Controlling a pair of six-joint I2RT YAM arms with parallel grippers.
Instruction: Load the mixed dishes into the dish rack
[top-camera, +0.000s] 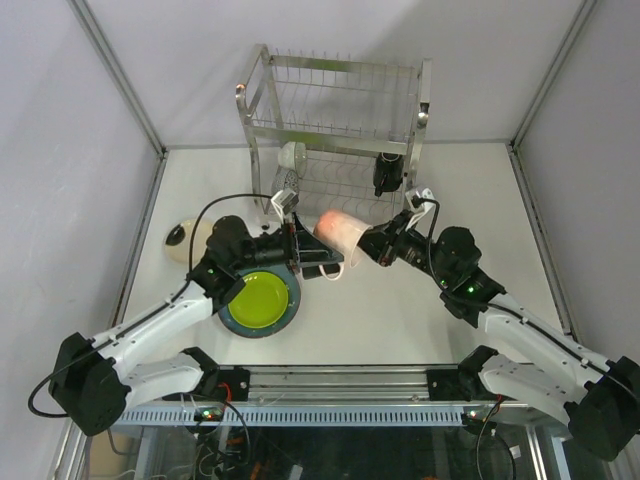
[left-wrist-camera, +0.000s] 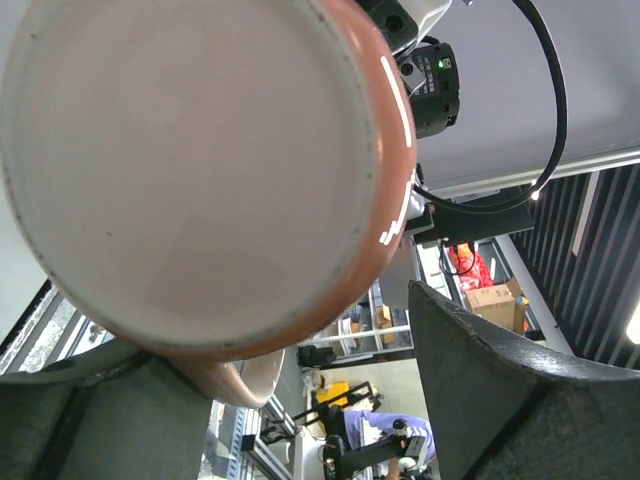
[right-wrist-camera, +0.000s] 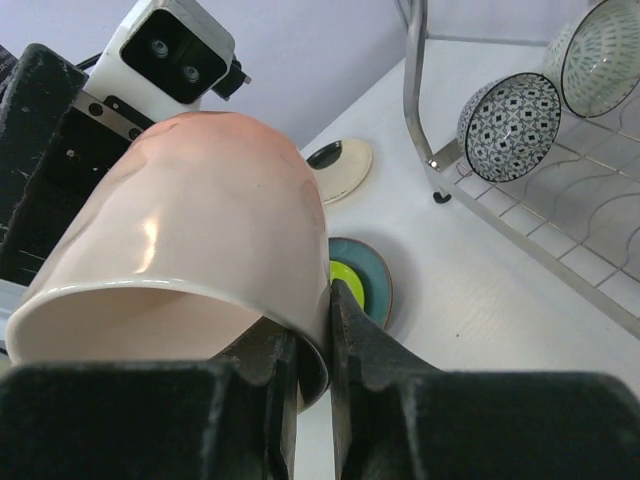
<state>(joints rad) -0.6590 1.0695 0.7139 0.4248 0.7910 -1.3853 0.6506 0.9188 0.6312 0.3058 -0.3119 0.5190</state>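
Observation:
The pink mug (top-camera: 340, 233) hangs on its side in the air in front of the dish rack (top-camera: 335, 120). My right gripper (top-camera: 370, 245) is shut on the mug's wall at the rim, one finger inside and one outside (right-wrist-camera: 312, 340). My left gripper (top-camera: 318, 258) is open at the mug's other end. In the left wrist view the mug's base (left-wrist-camera: 200, 170) fills the frame, and its handle (left-wrist-camera: 230, 375) lies between my spread fingers (left-wrist-camera: 520, 400). The lime-green plate (top-camera: 262, 297) lies on the blue-grey plate (top-camera: 285, 318) under my left arm.
The cream black-marked plate (top-camera: 183, 240) lies at the left of the table. The patterned bowl (right-wrist-camera: 510, 125) and a grey-green dish (right-wrist-camera: 600, 55) stand in the rack's lower tier. A dark-handled mug (top-camera: 388, 172) sits at the lower tier's right.

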